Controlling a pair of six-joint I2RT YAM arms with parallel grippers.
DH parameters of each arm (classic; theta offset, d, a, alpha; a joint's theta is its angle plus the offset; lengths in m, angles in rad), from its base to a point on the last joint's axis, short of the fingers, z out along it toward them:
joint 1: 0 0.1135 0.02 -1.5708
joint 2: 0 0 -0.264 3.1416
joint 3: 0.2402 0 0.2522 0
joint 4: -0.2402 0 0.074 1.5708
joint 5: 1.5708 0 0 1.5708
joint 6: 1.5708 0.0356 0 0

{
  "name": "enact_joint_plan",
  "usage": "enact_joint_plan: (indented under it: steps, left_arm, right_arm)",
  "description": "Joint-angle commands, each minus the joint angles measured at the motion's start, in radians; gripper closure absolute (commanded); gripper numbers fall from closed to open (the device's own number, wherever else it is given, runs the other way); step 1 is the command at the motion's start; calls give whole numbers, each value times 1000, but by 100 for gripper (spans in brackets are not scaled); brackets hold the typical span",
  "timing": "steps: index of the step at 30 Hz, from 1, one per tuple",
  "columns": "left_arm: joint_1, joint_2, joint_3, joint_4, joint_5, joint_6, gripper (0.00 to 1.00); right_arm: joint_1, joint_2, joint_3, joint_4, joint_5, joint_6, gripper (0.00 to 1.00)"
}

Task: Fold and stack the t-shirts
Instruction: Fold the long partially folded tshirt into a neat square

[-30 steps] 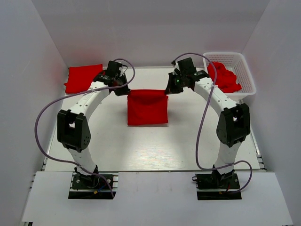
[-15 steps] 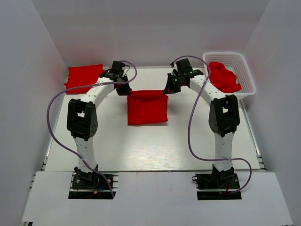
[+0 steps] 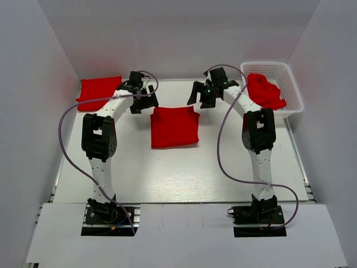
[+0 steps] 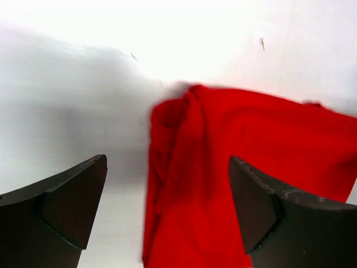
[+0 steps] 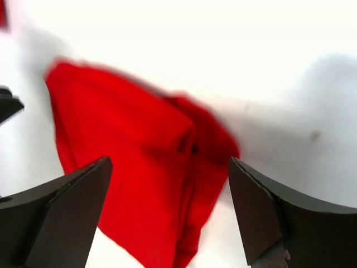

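A folded red t-shirt (image 3: 174, 127) lies flat in the middle of the table. My left gripper (image 3: 145, 104) hangs open just above its back left corner, with nothing between the fingers. In the left wrist view that corner of the shirt (image 4: 234, 167) shows below the open gripper (image 4: 167, 162). My right gripper (image 3: 203, 99) is open above the back right corner, and the right wrist view shows the shirt (image 5: 128, 145) under the spread gripper (image 5: 170, 162). Another folded red t-shirt (image 3: 98, 92) rests at the back left. Crumpled red t-shirts (image 3: 265, 92) fill the basket.
The white lattice basket (image 3: 294, 92) stands at the back right corner. White walls close the table on the left, back and right. Purple cables loop from both arms over the table's sides.
Both grippers have come down, opened and let go of the middle shirt's back corners. The shirt has settled flat on the table.
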Motion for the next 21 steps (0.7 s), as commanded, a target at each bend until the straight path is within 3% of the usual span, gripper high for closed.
enact_joint_plan:
  steps: [1,5,14,21]
  left_arm:
    - [36,-41,137,28,-52,37,0]
    - [45,-69,167,-8,-54,83,0]
    - [16,-268,-275,198,179,201,0]
    - [-5,-238,-355,250,189,201,0]
  right_arm:
    - [-37,21,182,62,-20,13,10]
    - [-42,-63,105,91,0,3,10]
    - [-41,-420,-409,151,46,-70,10]
    - [-44,-624,-662,180,101,-75,10]
